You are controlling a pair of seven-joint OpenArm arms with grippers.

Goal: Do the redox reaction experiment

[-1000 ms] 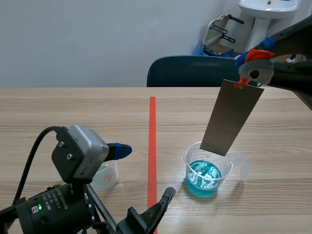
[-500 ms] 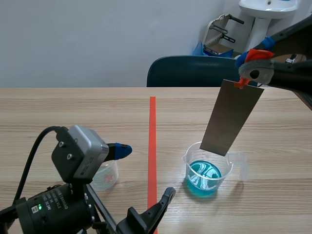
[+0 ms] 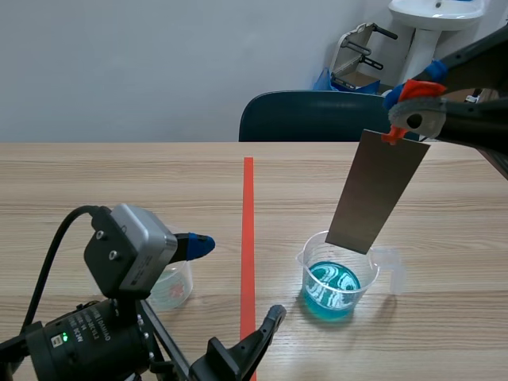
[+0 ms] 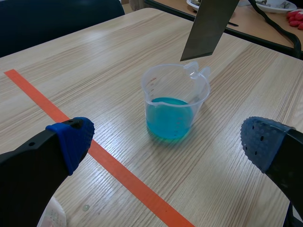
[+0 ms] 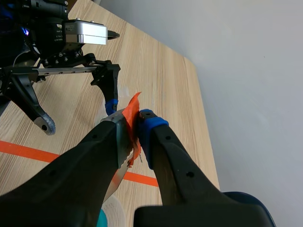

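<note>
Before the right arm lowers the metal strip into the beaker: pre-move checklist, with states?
1. Grip on the metal strip: ok. The right gripper is shut on its orange-taped top end.
2. Strip out of the liquid: ok. Its lower edge hangs above the beaker rim, clear of the blue solution.
3. Strip centred over the mouth: cannot tell. In the left wrist view it sits toward the handle side.
4. Strip plumb: not ok, it hangs tilted.
5. Beaker upright on the table: ok.
6. Left gripper out of the path: ok. It is open, low and apart from the beaker.
</note>
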